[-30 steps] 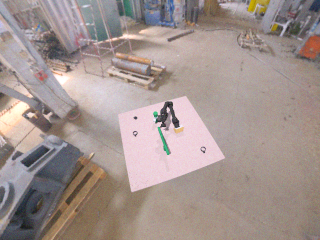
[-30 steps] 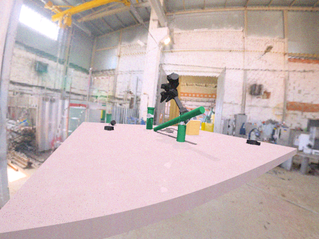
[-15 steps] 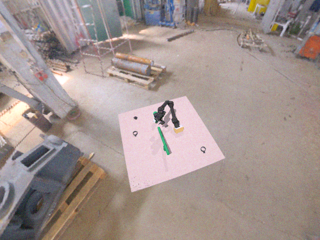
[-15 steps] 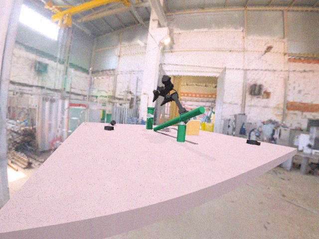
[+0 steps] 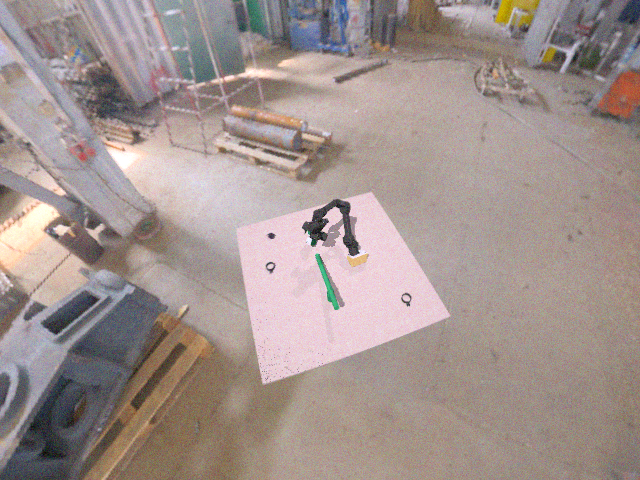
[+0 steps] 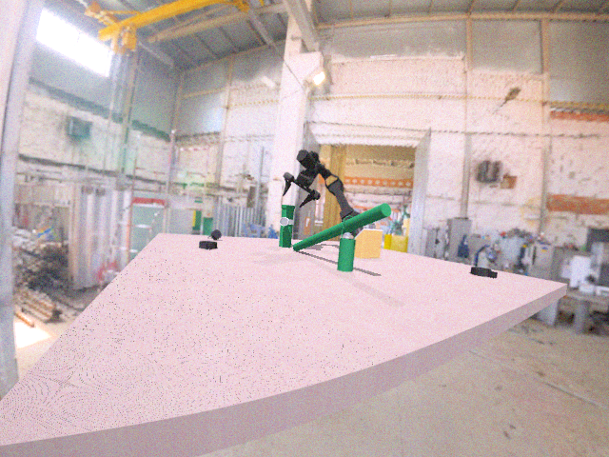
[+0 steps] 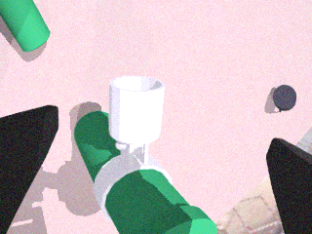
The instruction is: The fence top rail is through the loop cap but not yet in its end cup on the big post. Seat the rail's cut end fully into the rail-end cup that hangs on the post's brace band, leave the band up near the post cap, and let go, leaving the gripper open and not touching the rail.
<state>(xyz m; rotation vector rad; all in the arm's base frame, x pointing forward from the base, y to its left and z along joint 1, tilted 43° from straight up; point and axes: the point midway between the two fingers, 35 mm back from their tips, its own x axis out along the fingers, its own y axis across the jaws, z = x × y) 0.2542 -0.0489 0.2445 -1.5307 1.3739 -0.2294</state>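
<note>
The green rail (image 5: 324,273) (image 6: 334,230) (image 7: 23,23) slopes through the loop cap (image 6: 346,236) on the short post (image 6: 345,256). Its lower cut end is down near the table, outside the cup and apart from the big post (image 6: 284,239) (image 7: 146,200). The white rail-end cup (image 7: 136,117) hangs on the brace band (image 7: 103,181), its mouth empty. In the exterior view the band sits partway up the post, below the post cap (image 6: 287,208). My gripper (image 6: 293,199) (image 7: 167,133) is open and empty above the big post, fingertips either side of the cup in the wrist view, not touching the rail.
A tan block (image 5: 357,259) (image 6: 368,243) is by the arm's base. A dark ball (image 5: 271,235) (image 6: 215,233) (image 7: 285,97) and a black ring piece (image 6: 207,245) lie beyond the big post; another black ring piece (image 6: 483,271) lies on the opposite side.
</note>
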